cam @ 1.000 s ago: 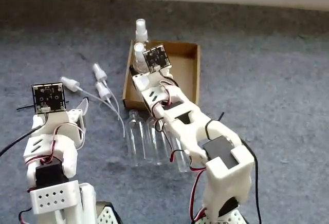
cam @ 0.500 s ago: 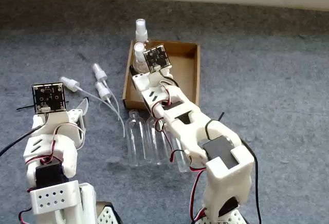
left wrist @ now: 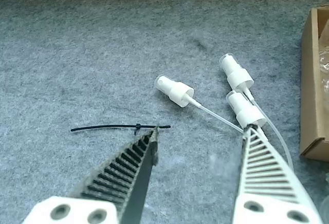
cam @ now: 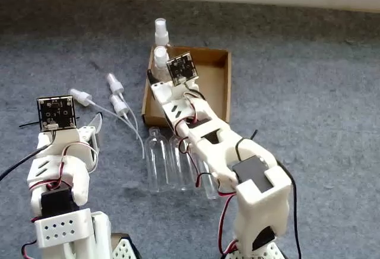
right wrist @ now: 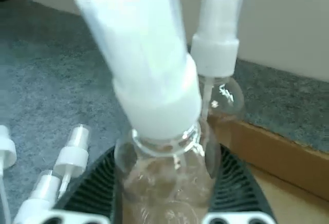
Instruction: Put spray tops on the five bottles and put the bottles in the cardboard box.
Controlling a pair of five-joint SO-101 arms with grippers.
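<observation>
My right gripper (cam: 159, 79) is shut on a clear bottle (right wrist: 164, 183) with a white spray top (right wrist: 144, 70), held tilted over the far left part of the cardboard box (cam: 217, 87). A second capped bottle (cam: 161, 30) stands upright at the box's far left corner; I cannot tell whether it is inside. Three bare bottles (cam: 172, 161) lie side by side on the carpet in front of the box. Three loose spray tops (left wrist: 241, 93) with tubes lie left of the box. My left gripper (left wrist: 201, 131) hangs open just short of them, holding nothing.
A thin black cable tie (left wrist: 118, 128) lies on the grey carpet (cam: 309, 110) near my left fingertips. The right half of the box floor (cam: 208, 92) is bare. Open carpet stretches to the right of the box.
My right arm has shifted very slightly toward the far side with the capped bottle in its grip. The left arm has not moved.
</observation>
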